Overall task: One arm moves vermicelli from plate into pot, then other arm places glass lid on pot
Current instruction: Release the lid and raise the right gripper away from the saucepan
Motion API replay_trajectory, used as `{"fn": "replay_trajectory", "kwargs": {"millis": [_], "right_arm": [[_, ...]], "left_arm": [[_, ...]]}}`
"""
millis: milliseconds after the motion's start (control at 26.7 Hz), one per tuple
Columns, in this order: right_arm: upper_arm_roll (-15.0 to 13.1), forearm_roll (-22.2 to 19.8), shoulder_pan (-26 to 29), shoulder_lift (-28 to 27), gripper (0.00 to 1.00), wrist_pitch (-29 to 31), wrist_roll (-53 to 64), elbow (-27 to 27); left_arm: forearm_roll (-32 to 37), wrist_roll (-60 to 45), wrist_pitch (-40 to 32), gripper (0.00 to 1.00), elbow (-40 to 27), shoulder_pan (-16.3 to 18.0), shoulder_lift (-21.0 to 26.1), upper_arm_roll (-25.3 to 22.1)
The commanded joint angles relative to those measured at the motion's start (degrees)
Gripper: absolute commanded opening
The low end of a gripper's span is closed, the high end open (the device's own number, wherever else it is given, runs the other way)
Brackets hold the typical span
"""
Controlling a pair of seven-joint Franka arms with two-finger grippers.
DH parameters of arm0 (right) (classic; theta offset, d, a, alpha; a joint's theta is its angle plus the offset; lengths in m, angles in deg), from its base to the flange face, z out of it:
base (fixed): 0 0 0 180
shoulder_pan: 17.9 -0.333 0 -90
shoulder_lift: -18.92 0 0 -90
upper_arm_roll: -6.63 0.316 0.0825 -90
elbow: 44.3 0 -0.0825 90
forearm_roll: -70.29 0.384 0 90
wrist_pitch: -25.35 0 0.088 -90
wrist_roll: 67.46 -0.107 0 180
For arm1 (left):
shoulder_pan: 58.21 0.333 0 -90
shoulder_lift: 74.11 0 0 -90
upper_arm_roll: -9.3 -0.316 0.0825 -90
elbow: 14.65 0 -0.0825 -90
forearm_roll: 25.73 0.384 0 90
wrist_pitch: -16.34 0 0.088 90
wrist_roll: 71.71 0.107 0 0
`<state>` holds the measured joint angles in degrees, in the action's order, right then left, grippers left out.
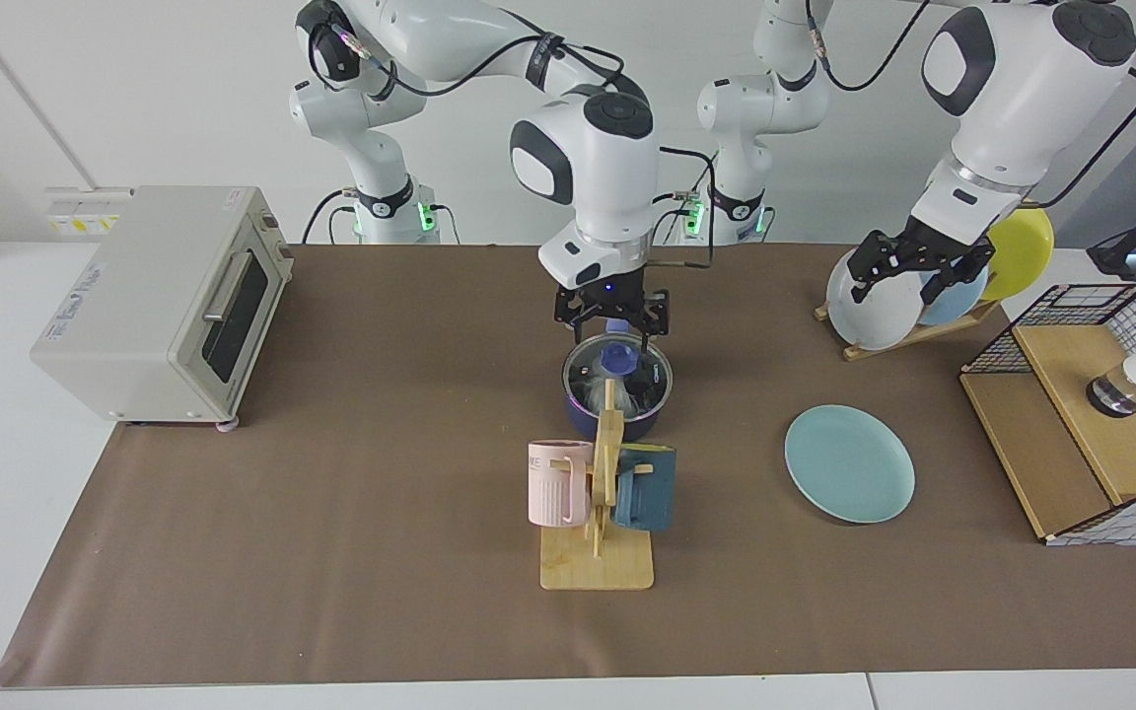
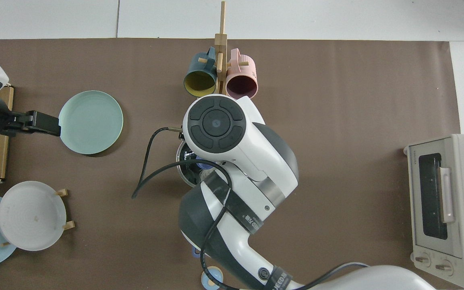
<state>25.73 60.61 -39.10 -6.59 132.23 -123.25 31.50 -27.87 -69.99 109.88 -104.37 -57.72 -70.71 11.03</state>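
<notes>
The glass lid (image 1: pixel 616 370) sits on the pot (image 1: pixel 615 392), vermicelli (image 1: pixel 633 398) showing beneath it. The right gripper (image 1: pixel 612 314) hangs just above the pot, fingers spread and empty. The left gripper (image 1: pixel 918 266), also spread, waits well off by the plate rack; I'd say only backing clear remains.

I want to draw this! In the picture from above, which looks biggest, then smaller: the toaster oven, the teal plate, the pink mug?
1. Toaster oven, by far the largest.
2. Teal plate.
3. Pink mug, smallest, though the arm covers a bit of its rim.
</notes>
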Motion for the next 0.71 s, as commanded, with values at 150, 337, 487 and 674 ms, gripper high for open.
{"fn": "replay_trajectory", "kwargs": {"millis": [150, 337, 487, 674], "right_arm": [[0.0, 6.1, 8.3, 8.3, 1.00, -7.8, 13.3, 3.7], [-4.1, 6.2, 9.4, 10.9, 1.00, -14.1, 22.0, 4.4], [-8.9, 6.4, 9.3, 14.2, 1.00, -16.4, 30.2, 7.8], [-15.5, 6.5, 9.2, 17.0, 1.00, -16.4, 42.9, 10.9]], "left_arm": [[0.1, -0.7, 0.7, 1.00, -0.7, -0.1, -1.0, 0.1], [0.1, -0.7, 0.7, 1.00, -0.7, -0.1, -1.1, 0.1], [0.1, -0.7, 0.7, 1.00, -0.7, -0.1, -1.1, 0.1], [0.1, -0.7, 0.7, 1.00, -0.7, -0.1, -1.1, 0.1]]}}
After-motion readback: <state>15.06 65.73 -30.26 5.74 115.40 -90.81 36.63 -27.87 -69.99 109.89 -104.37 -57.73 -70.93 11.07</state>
